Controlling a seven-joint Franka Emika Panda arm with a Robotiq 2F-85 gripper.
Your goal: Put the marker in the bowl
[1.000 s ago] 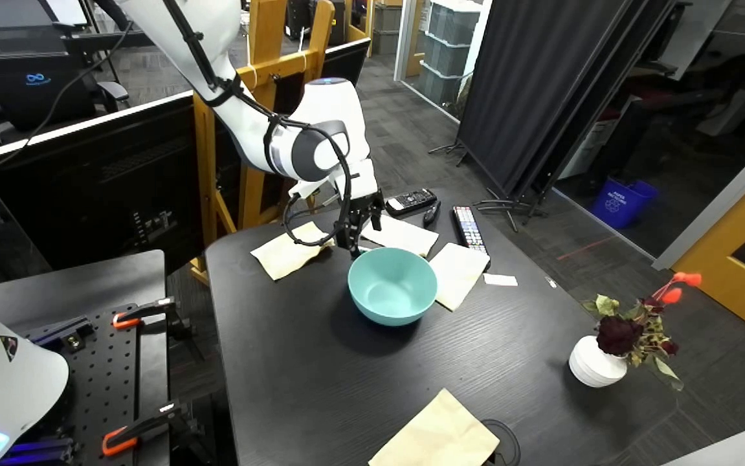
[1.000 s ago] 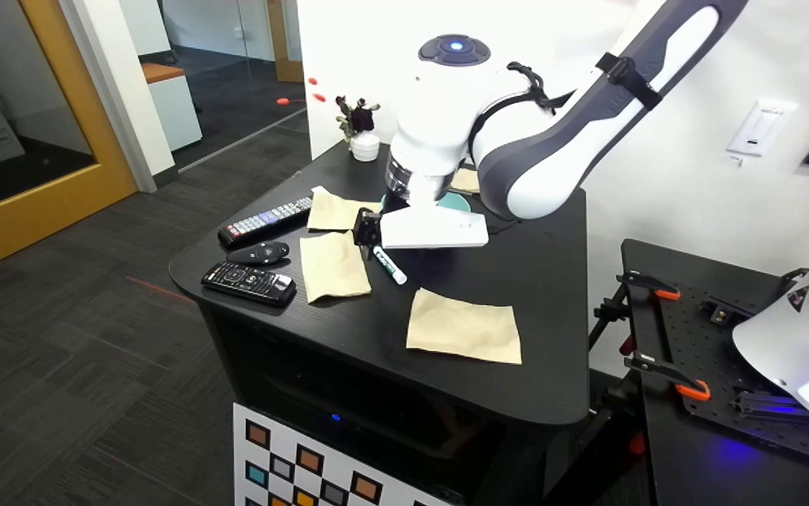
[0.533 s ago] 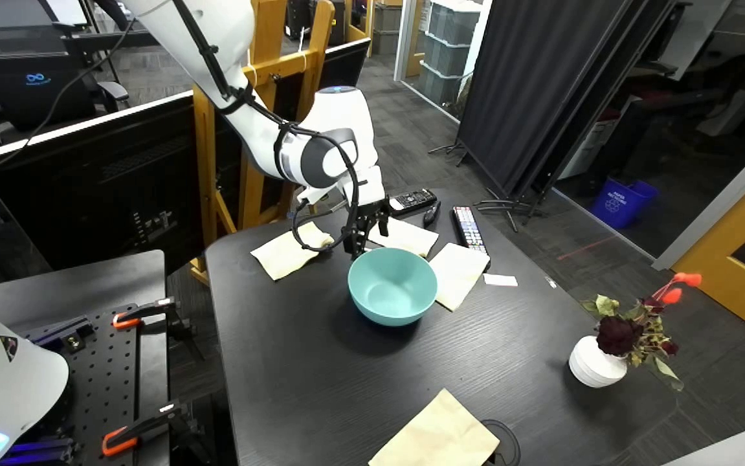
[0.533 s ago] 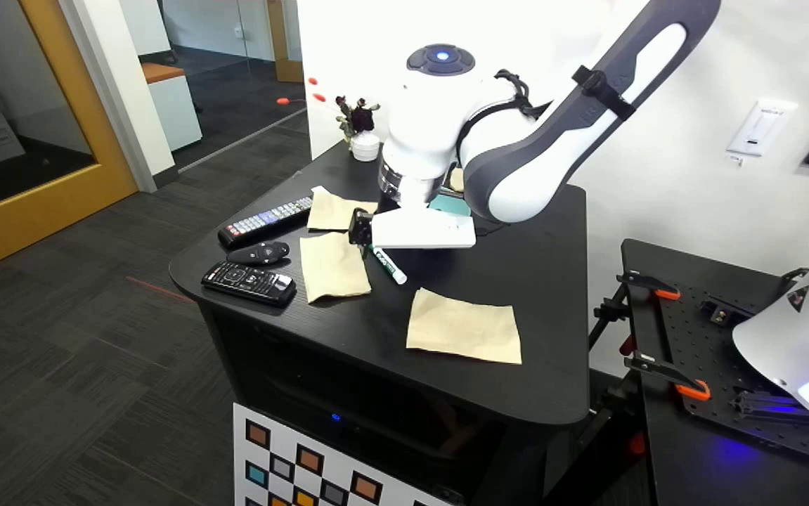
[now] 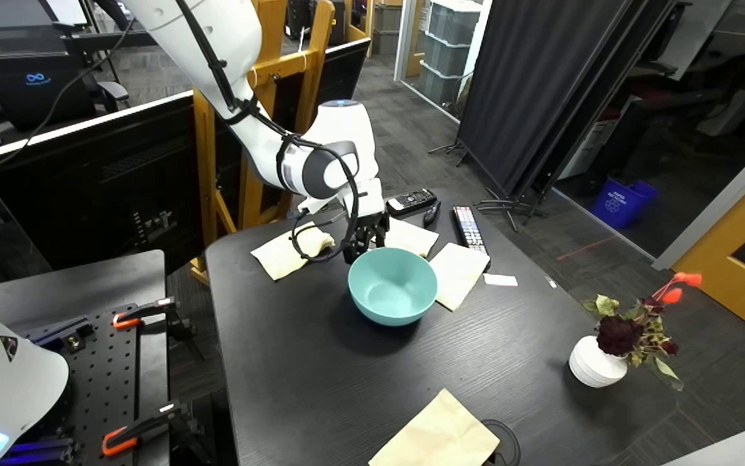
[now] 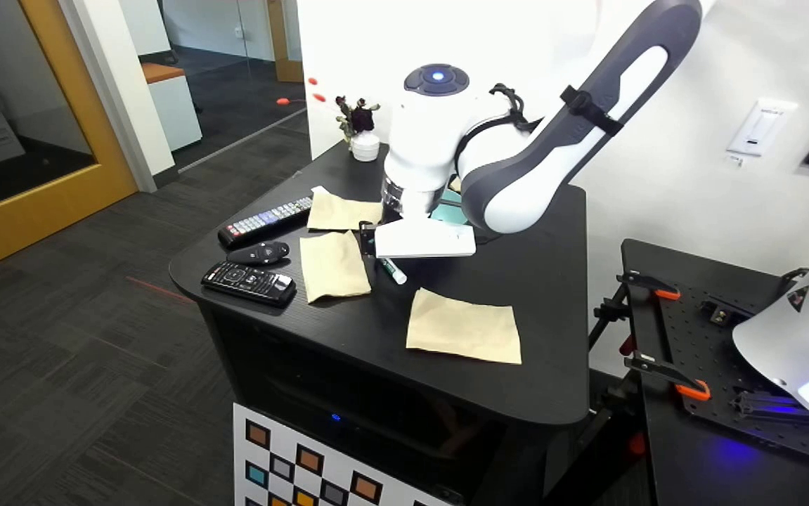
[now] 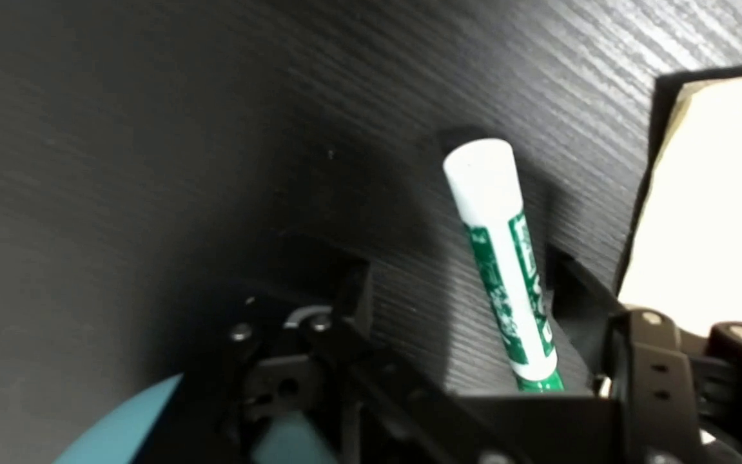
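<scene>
The marker (image 7: 506,277), white with a green label and a green cap, lies on the dark table. In an exterior view only its white end (image 6: 395,272) and part of the label show; the arm hides the rest. My gripper (image 7: 459,277) is open and low over the table. The marker lies between its two fingers, closer to the finger on the right of the wrist view, with a gap on the left. The teal bowl (image 5: 391,285) stands upright beside the gripper (image 5: 366,248) and looks empty. The bowl also shows partly in an exterior view (image 6: 450,211) and at the wrist view's lower left (image 7: 122,428).
Tan napkins (image 7: 712,206) lie around the gripper (image 6: 334,266) (image 6: 464,327), one close to the marker. Several black remotes (image 6: 249,282) lie by the table edge. A white pot with flowers (image 5: 597,361) stands farther off. Another napkin (image 5: 437,433) lies beyond the bowl.
The arm first shifted slightly sideways, then lowered, so the gripper is now closer to the table and covers more of the marker. The marker and bowl have not moved.
</scene>
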